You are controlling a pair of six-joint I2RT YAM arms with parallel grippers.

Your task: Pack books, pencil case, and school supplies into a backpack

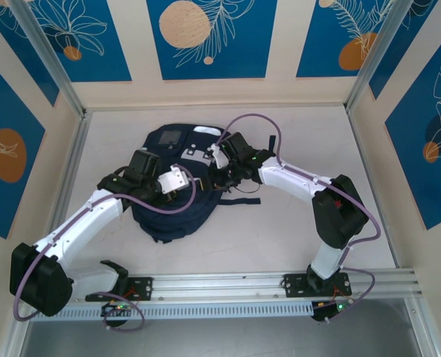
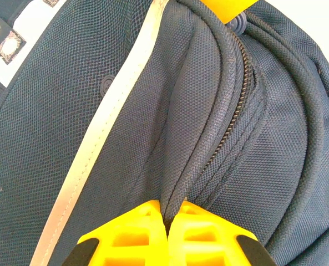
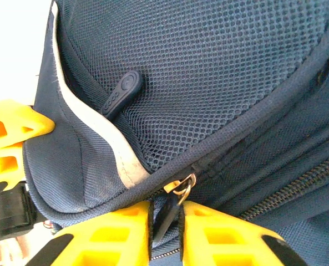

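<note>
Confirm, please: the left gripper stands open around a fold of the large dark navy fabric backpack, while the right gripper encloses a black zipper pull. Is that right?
No. The left gripper is shut, pinching that fold of the dark navy fabric backpack; the left wrist view shows it. The right gripper does enclose the black zipper pull.

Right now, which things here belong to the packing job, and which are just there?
In the job:
backpack
zipper pull
left tool, pinching a fold of backpack fabric
right tool, closed on the zipper pull

Just there:
table
blue patterned wall panels
metal rail at the near edge
</note>
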